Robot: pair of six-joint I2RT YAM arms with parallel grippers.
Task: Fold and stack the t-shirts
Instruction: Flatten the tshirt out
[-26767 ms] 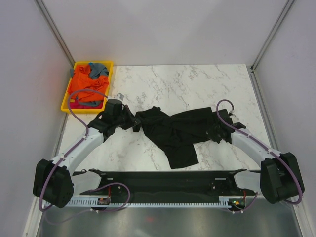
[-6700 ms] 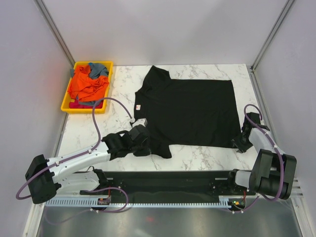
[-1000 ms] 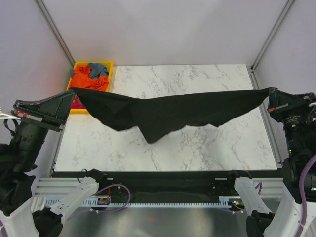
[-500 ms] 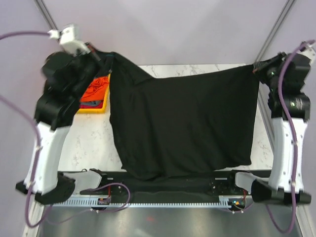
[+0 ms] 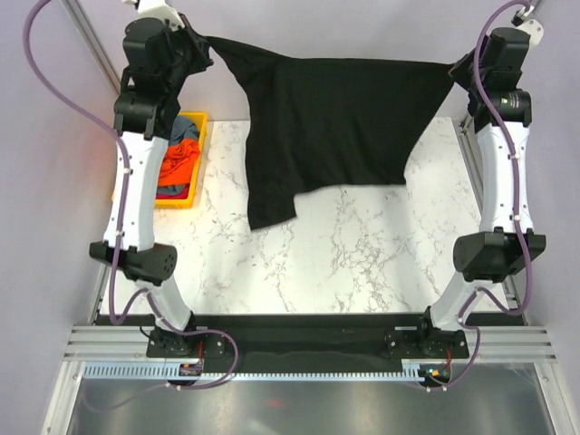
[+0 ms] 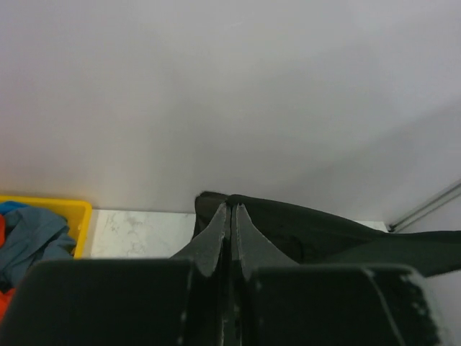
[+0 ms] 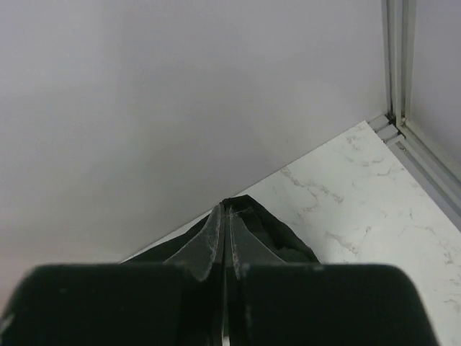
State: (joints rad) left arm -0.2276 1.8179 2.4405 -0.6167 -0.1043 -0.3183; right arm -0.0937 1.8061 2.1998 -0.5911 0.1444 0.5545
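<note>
A large black t-shirt [image 5: 335, 113] hangs spread in the air above the far part of the marble table [image 5: 362, 254], stretched between both raised arms. My left gripper [image 5: 201, 41] is shut on its left top corner; in the left wrist view the pinched black cloth [image 6: 302, 231] runs off to the right past the closed gripper [image 6: 232, 207]. My right gripper [image 5: 456, 63] is shut on the right top corner, and black cloth [image 7: 288, 241] bunches around the tips of that gripper [image 7: 224, 209]. One lower corner of the shirt droops toward the table at the left. Orange and grey-blue t-shirts [image 5: 179, 159] lie in a tray.
A yellow tray [image 5: 198, 127] sits at the far left of the table, partly behind the left arm [image 5: 136, 172]. Grey walls enclose the table on three sides, with metal posts [image 5: 86, 36] in the far corners. The right arm [image 5: 503, 172] stands tall along the right edge.
Both arms have lifted higher and moved toward the far wall, carrying the black t-shirt up off the near half of the table. It now hangs shorter, over the far part.
</note>
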